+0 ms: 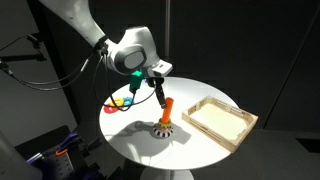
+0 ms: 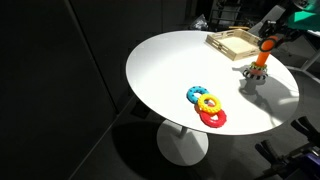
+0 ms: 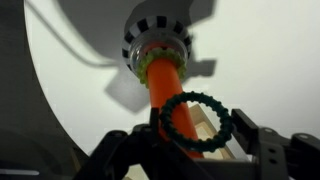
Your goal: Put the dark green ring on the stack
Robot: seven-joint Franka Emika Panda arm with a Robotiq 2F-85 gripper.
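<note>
In the wrist view my gripper [image 3: 196,128] is shut on the dark green ring [image 3: 198,96], one finger on each side. The ring hangs level with the top of the stack's orange peg [image 3: 160,75], and the peg's tip sticks out past the ring's edge. The peg stands on its black-and-white base [image 3: 155,45]. In both exterior views the gripper's fingertips are beside the peg's top. The ring itself is too small to make out there.
A pale wooden tray [image 1: 220,120] [image 2: 232,42] lies close beside the stack on the round white table [image 1: 130,140] [image 2: 170,60]. Blue [image 2: 197,93], yellow [image 2: 209,103] and red [image 2: 213,117] rings lie together near the table's edge, away from the stack.
</note>
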